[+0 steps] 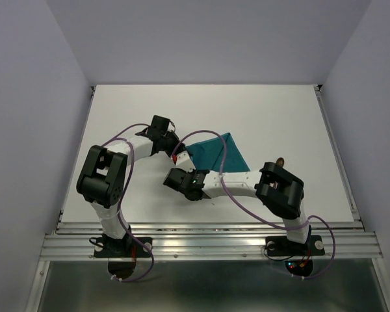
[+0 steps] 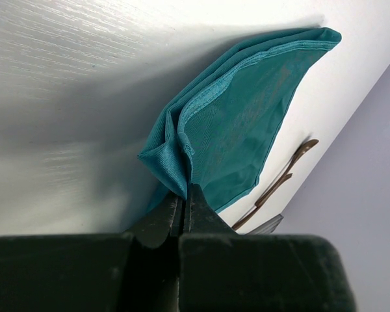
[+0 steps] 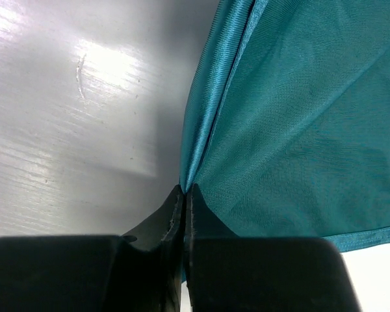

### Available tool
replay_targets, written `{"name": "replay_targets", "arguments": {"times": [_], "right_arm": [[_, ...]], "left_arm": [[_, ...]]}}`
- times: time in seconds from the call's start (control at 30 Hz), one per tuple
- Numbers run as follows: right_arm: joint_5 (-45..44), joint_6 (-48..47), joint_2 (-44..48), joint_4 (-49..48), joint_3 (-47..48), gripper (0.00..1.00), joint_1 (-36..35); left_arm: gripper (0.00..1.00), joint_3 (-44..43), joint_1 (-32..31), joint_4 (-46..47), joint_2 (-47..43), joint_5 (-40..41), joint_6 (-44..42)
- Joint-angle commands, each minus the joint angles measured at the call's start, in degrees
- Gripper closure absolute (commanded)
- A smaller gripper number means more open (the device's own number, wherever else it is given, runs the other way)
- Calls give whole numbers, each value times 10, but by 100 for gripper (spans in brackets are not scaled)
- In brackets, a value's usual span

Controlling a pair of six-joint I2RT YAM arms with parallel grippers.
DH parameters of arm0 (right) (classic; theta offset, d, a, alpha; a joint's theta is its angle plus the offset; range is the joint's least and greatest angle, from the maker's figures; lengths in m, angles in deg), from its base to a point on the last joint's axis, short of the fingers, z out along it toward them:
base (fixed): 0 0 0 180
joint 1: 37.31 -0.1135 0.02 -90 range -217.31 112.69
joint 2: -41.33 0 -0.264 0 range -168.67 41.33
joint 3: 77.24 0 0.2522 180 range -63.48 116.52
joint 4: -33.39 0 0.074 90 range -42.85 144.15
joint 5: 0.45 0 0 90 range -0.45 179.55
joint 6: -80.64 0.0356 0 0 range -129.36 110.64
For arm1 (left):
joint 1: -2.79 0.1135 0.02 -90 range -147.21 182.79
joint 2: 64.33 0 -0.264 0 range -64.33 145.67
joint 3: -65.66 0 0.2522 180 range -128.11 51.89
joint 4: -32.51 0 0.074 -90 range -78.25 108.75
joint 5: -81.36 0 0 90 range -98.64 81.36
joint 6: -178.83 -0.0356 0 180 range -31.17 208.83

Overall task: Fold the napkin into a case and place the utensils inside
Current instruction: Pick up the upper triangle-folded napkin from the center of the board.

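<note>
at counter [image 1: 266, 110] centre: napkin [image 1: 216, 153], folded over in layers, bunched into a wedge, raised off the surface at the gripped side
left end effector [image 2: 185, 193]: jaws together, clamped on a napkin corner
right end effector [image 3: 184, 192]: jaws together, pinching the napkin's doubled edge
both end effectors: near each other at the napkin's left side in the top view
utensils [image 2: 281, 177]: three, flat on the counter just beyond the napkin, side by side

A high rear camera looks down and forward over the whole table [image 1: 260, 110]. Both wrist cameras sit low and close, facing the napkin [image 1: 207, 156], which all three views share.
</note>
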Motion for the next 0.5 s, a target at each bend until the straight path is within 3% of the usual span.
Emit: {"name": "replay_targets", "arguments": {"times": [0.0,0.27,0.47], "right_arm": [[-15,-1,13,5,25,99,-5],[41,-41,47,-47,50,99,-5],[105,-67,25,-81,124,99,-5]], "left_arm": [[100,-4,-2,9,-30,2,-5],[100,-23,22,13,-54,9,-45],[100,-92,75,-62,-69,5,-124]]}}
